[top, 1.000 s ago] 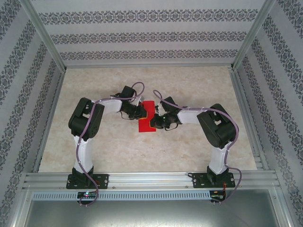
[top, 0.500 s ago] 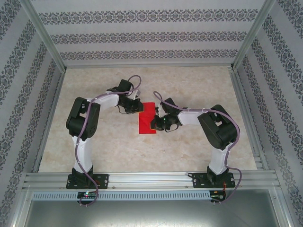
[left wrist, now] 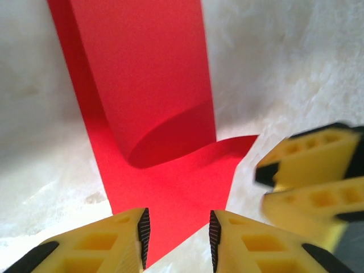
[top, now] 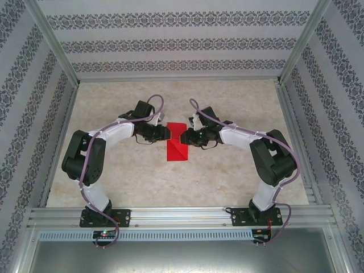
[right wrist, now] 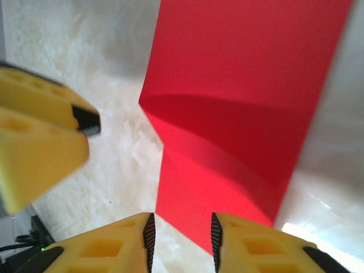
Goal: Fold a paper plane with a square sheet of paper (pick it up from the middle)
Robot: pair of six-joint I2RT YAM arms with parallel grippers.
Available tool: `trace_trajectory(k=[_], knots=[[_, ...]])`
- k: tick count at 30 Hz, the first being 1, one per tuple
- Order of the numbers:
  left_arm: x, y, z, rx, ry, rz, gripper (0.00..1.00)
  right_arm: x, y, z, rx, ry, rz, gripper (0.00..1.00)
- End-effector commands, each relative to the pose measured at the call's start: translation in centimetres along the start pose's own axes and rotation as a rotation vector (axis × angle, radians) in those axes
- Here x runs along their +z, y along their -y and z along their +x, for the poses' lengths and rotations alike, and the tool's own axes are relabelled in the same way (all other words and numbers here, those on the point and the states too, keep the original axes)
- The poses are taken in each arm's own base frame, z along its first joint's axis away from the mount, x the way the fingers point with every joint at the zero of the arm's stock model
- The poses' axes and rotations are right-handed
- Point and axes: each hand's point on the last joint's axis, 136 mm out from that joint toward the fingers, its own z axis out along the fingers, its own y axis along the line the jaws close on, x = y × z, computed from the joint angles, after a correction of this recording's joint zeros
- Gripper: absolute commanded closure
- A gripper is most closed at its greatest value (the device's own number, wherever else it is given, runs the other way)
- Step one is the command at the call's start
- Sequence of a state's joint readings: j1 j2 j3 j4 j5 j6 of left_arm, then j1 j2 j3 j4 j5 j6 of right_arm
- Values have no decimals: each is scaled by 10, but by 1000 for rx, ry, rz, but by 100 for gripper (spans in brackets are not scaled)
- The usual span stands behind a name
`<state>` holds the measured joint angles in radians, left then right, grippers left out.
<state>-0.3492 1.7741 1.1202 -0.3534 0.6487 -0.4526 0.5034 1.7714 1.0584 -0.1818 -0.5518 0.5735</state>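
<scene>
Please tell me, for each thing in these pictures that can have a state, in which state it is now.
square sheet of paper: lying on the table, folded over on itself, the flap bulging in a soft curve and not pressed flat.
left gripper: open, jaws apart, at one edge of the paper.
right gripper: open, jaws apart, at the opposite edge.

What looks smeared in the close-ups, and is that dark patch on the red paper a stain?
Left wrist view: the right gripper is blurred. Right wrist view: the left gripper is smeared likewise. Both views: the dark patch is shadow under the raised flap of the red paper, no stain.
</scene>
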Motion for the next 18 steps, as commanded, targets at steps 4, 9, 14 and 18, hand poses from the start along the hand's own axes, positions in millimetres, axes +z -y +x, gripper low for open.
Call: trace_trajectory(k=[4,9,14,18], knots=[[11,4,6,-10,8,65,53,-7,16,-18,-98,29,64,58],[16,3,7,-17,0,79,48,-1,14,-23,-128,25,22,56],[14,3,7,-12,8,77,43,16,8,-18,-153,-20,-42,56],[9,4,8,-9,17,75,39,24,0,-14,-181,-37,-102,60]])
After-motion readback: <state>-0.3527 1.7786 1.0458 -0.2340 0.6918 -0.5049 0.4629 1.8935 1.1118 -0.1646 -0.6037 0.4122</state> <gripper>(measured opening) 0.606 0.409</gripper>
